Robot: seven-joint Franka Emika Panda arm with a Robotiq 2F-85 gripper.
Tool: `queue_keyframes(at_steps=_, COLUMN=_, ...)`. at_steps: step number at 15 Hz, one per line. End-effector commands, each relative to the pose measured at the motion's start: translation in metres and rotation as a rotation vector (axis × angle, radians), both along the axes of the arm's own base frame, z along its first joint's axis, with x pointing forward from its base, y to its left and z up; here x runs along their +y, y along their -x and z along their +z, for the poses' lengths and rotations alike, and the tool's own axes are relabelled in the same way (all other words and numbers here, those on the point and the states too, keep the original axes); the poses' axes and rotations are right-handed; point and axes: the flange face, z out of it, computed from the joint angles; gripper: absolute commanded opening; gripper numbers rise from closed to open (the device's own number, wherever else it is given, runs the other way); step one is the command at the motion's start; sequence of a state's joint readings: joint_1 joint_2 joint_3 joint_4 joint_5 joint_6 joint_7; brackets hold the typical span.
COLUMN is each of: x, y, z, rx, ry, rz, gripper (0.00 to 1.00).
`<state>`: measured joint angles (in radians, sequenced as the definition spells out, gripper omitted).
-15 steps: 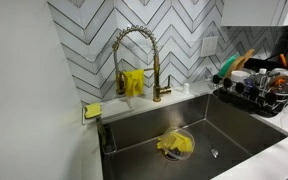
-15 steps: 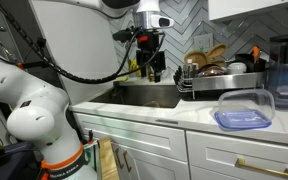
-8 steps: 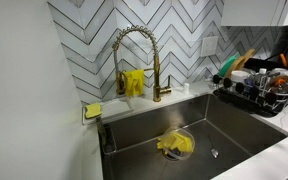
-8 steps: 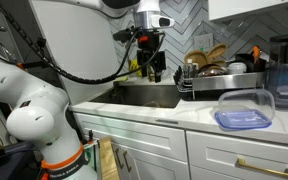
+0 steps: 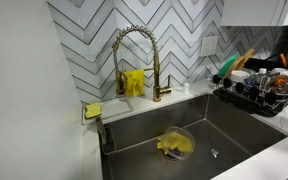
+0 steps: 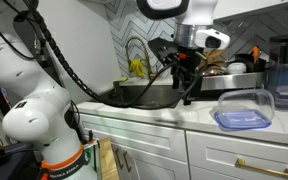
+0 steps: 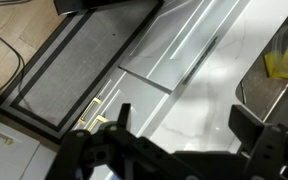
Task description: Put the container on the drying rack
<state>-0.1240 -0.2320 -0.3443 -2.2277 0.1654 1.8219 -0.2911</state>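
A clear plastic container with a blue lid (image 6: 244,108) rests on the white counter to the right of the sink. The drying rack, full of dishes, shows in both exterior views (image 6: 222,72) (image 5: 256,92) beside the sink. My gripper (image 6: 188,90) hangs over the counter's front edge at the sink's right corner, left of the container and apart from it. In the wrist view the gripper (image 7: 184,135) is open and empty, with bare white counter between its fingers. The container's blue edge just shows at the bottom of the wrist view.
The steel sink (image 5: 234,130) holds a clear bowl with a yellow cloth (image 5: 174,145). A gold faucet (image 5: 134,60) stands behind it. A yellow sponge (image 5: 92,110) lies at the sink's corner. A grey floor mat (image 7: 64,70) lies below the cabinets.
My arm has swung from near the sink's front side to the counter's front edge, nearer the container. The gripper stays open. Nothing else has moved.
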Motion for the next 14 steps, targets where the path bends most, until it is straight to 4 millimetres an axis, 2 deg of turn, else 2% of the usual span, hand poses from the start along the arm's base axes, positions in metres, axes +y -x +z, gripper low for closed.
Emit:
queue_keyframes(at_steps=1, x=-0.057, y=-0.022, z=-0.021, rx=0.007, ry=-0.1, rz=-0.121, gripper=1.0)
queue_keyframes(at_steps=2, x=-0.033, y=-0.01, z=-0.011, rx=-0.001, ry=-0.045, rz=-0.073, gripper=1.0)
queue_keyframes(at_steps=4, x=-0.054, y=-0.017, z=-0.021, rx=0.002, ry=-0.069, rz=-0.115, gripper=1.0)
queue_keyframes(at_steps=6, x=-0.058, y=-0.023, z=-0.025, rx=0.007, ry=-0.073, rz=-0.123, gripper=1.0)
queue_keyframes(at_steps=8, x=-0.079, y=-0.03, z=-0.038, rx=0.004, ry=-0.066, rz=-0.177, gripper=1.0)
queue_keyframes(at_steps=9, x=-0.097, y=-0.028, z=-0.049, rx=0.004, ry=-0.099, rz=-0.204, gripper=1.0)
queue_keyframes(at_steps=14, x=-0.157, y=-0.025, z=-0.089, rx=-0.022, ry=-0.216, rz=-0.302, gripper=1.0)
